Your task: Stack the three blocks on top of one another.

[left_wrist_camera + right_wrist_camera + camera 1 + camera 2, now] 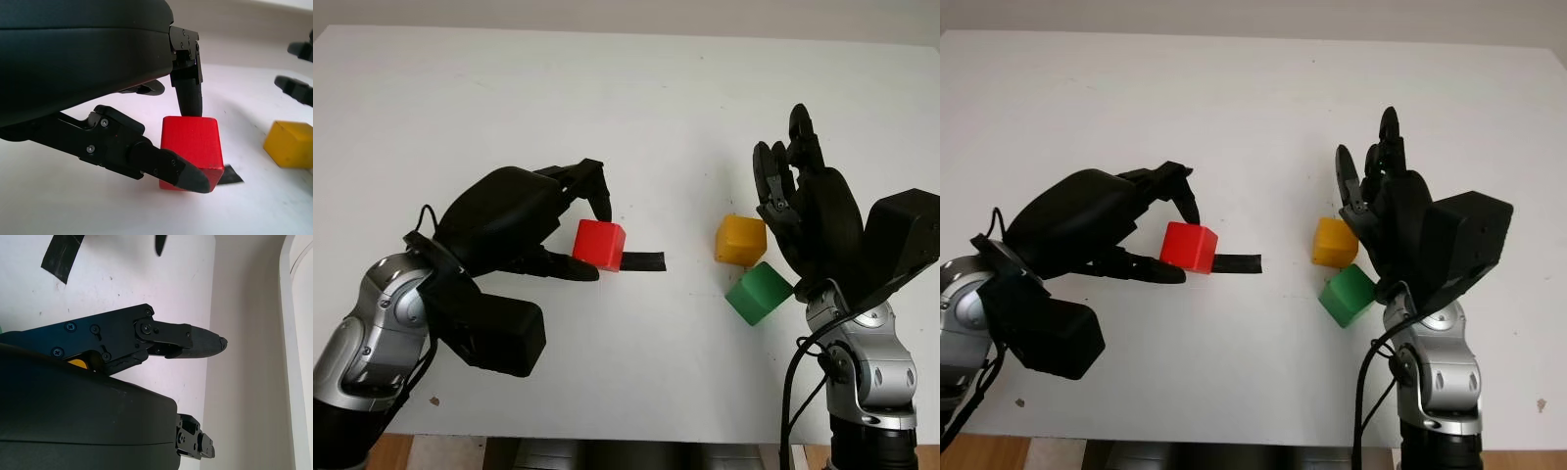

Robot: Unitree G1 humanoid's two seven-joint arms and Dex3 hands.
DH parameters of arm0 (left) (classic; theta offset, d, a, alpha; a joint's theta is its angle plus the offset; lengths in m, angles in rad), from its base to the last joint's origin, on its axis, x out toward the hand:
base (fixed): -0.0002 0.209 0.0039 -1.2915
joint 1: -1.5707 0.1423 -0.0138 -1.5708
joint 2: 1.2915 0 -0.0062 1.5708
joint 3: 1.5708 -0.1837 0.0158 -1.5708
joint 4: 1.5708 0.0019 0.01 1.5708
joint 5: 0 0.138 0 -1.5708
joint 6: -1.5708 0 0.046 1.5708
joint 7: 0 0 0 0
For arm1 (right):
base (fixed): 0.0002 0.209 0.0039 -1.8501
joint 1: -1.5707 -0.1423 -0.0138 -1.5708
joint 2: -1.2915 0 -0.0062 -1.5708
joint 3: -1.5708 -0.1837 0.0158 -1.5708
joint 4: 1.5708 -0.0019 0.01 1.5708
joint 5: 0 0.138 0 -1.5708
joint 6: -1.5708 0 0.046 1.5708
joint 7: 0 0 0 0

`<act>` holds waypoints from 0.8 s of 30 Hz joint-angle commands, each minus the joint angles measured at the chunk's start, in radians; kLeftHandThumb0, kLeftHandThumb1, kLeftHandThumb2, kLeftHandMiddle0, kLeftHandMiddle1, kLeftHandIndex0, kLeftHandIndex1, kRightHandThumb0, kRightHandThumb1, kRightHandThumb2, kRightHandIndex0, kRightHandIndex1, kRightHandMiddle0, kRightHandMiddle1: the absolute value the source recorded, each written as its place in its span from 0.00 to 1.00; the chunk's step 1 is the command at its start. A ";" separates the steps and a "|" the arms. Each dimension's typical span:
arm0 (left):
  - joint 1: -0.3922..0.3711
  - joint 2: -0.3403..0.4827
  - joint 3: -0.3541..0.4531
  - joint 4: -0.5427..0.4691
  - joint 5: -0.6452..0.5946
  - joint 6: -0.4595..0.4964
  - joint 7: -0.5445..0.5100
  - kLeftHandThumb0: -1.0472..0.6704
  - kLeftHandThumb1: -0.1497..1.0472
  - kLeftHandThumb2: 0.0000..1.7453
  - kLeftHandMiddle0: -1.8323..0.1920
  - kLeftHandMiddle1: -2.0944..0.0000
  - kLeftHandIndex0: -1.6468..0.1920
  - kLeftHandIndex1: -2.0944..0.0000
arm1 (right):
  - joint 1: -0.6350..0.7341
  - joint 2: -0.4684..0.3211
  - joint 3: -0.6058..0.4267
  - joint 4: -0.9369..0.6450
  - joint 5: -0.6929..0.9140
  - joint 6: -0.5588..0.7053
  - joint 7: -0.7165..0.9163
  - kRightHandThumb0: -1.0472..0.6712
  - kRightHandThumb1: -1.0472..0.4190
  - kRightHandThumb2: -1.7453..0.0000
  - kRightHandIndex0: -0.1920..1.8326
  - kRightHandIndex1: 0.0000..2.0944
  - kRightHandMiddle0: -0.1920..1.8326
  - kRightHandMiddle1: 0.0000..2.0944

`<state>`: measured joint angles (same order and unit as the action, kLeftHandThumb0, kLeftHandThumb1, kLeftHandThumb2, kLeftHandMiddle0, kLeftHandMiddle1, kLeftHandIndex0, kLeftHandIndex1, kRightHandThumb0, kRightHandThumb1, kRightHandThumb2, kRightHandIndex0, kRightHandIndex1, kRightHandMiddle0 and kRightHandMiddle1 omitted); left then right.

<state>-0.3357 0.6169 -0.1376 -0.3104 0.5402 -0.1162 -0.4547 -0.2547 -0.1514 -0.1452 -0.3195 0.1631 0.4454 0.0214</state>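
Note:
My left hand point(597, 242) is closed around the red block point(600, 245), which is held above the white table point(607, 98) left of centre. In the left wrist view the thumb point(188, 177) presses its near lower edge and a finger point(188, 95) touches its far top edge. To the right, the yellow block point(740, 240) stands just behind the green block point(759, 292), their corners close together. My right hand point(788, 176) hangs open just right of these two, fingers pointing away from me, holding nothing.
A short strip of black tape point(641, 260) lies on the table to the right of the red block. The table's front edge runs near both forearms.

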 commanded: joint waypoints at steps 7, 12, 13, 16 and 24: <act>-0.019 -0.071 -0.062 0.009 0.000 0.040 -0.018 0.38 1.00 0.08 0.75 0.98 0.81 0.08 | 0.010 -0.002 -0.004 -0.018 -0.005 -0.010 0.000 0.29 0.00 0.73 0.00 0.00 0.00 0.00; -0.039 -0.088 -0.085 0.052 0.043 -0.001 0.030 0.38 1.00 0.07 0.75 0.97 0.80 0.09 | 0.009 0.010 -0.010 -0.019 0.001 -0.005 -0.010 0.29 0.00 0.74 0.00 0.00 0.00 0.00; -0.044 -0.093 -0.091 0.060 0.054 -0.006 0.040 0.38 1.00 0.07 0.75 0.97 0.81 0.06 | 0.009 0.011 -0.009 -0.020 0.001 -0.003 -0.012 0.29 0.00 0.74 0.00 0.00 0.00 0.00; -0.055 -0.106 -0.102 0.078 0.077 -0.013 0.062 0.38 1.00 0.07 0.76 0.98 0.82 0.03 | 0.011 0.011 -0.005 -0.023 -0.001 0.002 -0.015 0.29 0.00 0.74 0.00 0.00 0.00 0.00; -0.073 -0.140 -0.116 0.096 0.126 -0.004 0.096 0.39 1.00 0.10 0.76 0.98 0.83 0.01 | 0.017 0.012 -0.003 -0.024 -0.004 -0.008 -0.016 0.29 0.00 0.74 0.00 0.00 0.00 0.00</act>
<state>-0.3956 0.4854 -0.2442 -0.2094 0.6617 -0.1215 -0.3694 -0.2488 -0.1432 -0.1464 -0.3209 0.1618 0.4460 0.0075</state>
